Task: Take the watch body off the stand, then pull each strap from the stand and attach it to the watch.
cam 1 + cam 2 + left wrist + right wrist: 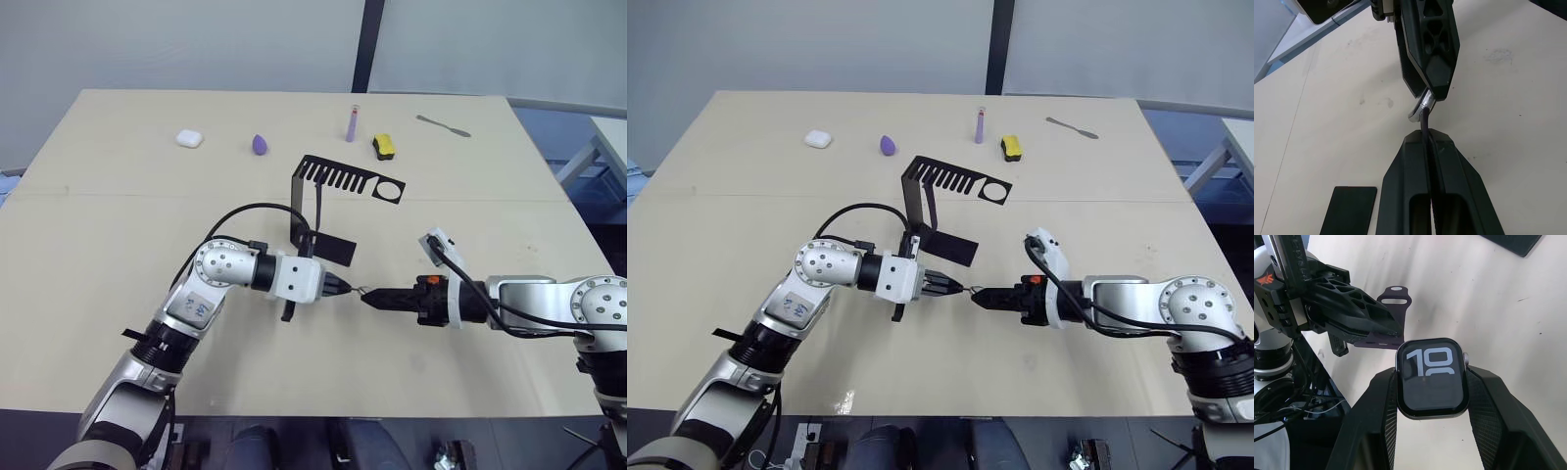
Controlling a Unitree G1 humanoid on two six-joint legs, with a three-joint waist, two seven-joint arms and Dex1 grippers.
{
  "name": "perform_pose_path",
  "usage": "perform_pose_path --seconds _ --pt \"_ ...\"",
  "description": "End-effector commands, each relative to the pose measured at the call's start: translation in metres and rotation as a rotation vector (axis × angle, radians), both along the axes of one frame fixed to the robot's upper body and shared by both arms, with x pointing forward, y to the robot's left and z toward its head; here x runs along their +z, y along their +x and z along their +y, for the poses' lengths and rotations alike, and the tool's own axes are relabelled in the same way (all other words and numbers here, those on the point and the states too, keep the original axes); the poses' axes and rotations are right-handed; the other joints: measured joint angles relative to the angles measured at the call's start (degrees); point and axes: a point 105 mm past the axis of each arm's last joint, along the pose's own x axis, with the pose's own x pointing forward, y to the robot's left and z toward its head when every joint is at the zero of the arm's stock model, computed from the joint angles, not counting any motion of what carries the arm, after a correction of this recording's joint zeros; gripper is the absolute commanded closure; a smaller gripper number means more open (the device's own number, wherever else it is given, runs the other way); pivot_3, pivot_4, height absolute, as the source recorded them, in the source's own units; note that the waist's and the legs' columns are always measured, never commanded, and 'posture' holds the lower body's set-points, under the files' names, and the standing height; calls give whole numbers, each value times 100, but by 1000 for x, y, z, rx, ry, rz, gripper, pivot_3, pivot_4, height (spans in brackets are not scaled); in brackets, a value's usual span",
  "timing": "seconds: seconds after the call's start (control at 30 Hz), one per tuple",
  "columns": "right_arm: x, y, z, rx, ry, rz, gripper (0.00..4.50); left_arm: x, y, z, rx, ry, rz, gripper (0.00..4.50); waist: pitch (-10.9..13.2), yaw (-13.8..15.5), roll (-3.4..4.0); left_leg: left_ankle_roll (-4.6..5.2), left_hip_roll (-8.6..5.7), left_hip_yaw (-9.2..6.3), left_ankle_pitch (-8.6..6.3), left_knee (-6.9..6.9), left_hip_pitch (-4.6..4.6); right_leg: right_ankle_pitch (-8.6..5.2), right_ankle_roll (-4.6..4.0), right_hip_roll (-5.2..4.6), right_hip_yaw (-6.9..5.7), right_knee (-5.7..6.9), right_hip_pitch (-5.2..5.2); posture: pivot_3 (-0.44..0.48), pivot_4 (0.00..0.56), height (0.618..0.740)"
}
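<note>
The watch body [1432, 377], its dark screen showing white digits, is clamped by its sides in my right gripper [1432, 391]. My left gripper [339, 287] is shut on a dark purple strap [1387, 318], seen edge-on as a thin line [1424, 122] running up to the watch's silvery rim. Both grippers meet tip to tip low over the table, just in front of the black stand [348, 178]. The strap's end touches the watch edge; whether it sits in the slot I cannot tell. Another slim dark band [320, 211] hangs from the stand's comb plate.
Along the table's far side lie a white earbud case [189, 139], a purple egg-shaped piece [259, 145], an upright lilac tube [351, 124], a yellow-and-black object [384, 147] and a grey flat tool [443, 125]. The stand's base foot [335, 250] lies close behind the grippers.
</note>
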Motion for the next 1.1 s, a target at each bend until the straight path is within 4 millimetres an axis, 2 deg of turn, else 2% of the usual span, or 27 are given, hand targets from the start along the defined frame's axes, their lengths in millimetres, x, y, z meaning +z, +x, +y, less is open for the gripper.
perform_pose_path --seconds 0.03,1.1 --pt "16 -3 7 40 33 -45 2972 5 -3 -6 -18 -13 -23 4500 0 -1 0 0 0 0 0 0 0 0 0 0 0 0 0 0 150 740" --pt "21 -11 17 114 28 -67 2972 5 0 -17 -16 -36 -22 4500 0 1 0 0 1 -1 0 0 -1 0 0 0 -1 -1 0 0 150 740"
